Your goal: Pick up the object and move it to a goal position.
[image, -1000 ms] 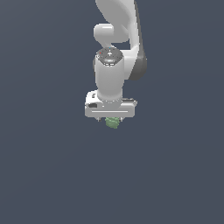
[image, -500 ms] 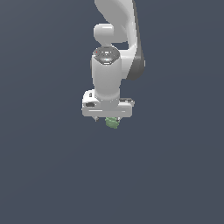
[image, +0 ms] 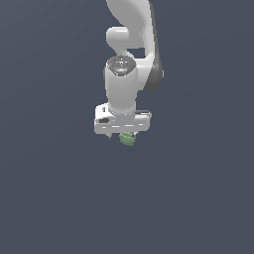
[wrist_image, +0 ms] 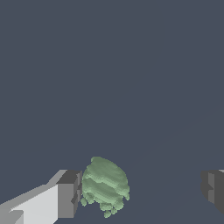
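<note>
I see open tabletop (image: 54,198) all around; my end effector (wrist_image: 140,192) is spread, the object (wrist_image: 105,186) beside one finger (wrist_image: 65,194).

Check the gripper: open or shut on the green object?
Open. The gripper has one finger beside the green object; the other stands well apart.

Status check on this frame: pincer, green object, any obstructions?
Pincer open, one finger beside green object, other finger apart. Not gripped. No obstruction visible.
</note>
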Motion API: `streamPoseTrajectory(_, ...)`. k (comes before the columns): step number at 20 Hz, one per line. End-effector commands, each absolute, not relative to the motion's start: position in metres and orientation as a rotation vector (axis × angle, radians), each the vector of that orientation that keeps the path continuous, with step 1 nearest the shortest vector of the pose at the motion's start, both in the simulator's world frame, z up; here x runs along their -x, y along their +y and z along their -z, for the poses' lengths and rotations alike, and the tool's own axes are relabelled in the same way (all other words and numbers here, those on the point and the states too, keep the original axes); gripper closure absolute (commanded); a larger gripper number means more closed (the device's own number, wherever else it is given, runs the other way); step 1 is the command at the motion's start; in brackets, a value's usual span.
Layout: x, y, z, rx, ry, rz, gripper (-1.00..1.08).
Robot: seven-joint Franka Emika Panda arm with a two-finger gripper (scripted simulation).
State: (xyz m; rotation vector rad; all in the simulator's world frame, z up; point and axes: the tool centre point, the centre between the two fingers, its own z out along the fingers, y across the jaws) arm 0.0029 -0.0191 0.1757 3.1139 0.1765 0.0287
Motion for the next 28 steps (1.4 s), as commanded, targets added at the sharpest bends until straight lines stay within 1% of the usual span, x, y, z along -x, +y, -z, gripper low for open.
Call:
streamPoseTrajectory(1,0.0,-0.019,-0.172,-3.109,0.251,-0.026,-0.92)
streamPoseTrajectory(28,0.051,-0.005,-0.121,-2.822,1.36,0.0,-0.92)
